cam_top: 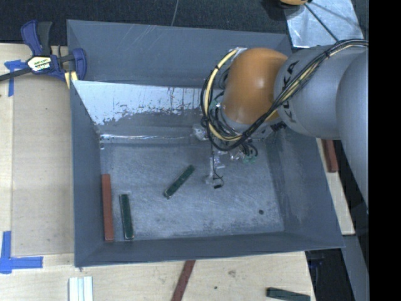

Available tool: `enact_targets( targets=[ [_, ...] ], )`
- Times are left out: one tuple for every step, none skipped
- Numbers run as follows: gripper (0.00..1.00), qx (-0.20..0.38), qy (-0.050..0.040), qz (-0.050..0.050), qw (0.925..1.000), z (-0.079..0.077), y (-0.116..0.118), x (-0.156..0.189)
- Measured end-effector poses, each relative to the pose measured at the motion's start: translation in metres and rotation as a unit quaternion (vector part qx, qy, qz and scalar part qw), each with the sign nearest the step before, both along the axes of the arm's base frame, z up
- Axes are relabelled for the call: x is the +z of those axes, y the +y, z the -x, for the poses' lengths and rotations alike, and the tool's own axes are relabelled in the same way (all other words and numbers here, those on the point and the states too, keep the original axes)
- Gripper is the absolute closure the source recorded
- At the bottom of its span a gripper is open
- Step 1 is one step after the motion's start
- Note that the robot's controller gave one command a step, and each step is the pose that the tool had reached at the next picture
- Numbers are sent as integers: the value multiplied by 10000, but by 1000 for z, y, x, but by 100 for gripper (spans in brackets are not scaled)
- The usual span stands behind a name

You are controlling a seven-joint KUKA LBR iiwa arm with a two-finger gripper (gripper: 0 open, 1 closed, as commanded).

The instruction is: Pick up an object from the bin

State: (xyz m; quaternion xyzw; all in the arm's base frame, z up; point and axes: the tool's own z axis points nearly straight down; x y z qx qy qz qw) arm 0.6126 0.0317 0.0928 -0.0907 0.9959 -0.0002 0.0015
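grey metal bin (84,187): my gripper (217,179) sits just beside a tilted dark green flat stick (179,181); can't tell its opening or hold. 1 red-brown bar (108,207), 1 green bar (126,216) by the left wall.

The gripper (217,179) hangs low over the bare floor of the grey bin (188,49). Near it, toward the view's left, lies a tilted dark green stick (179,181). Well beyond that, a red-brown stick (108,207) and another green stick (126,216) lie side by side.
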Motion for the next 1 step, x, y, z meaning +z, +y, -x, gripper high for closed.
enact_targets(
  targets=[
    [100, 1375, -14, -10, 9905, 16, 54, -21]
  ],
)
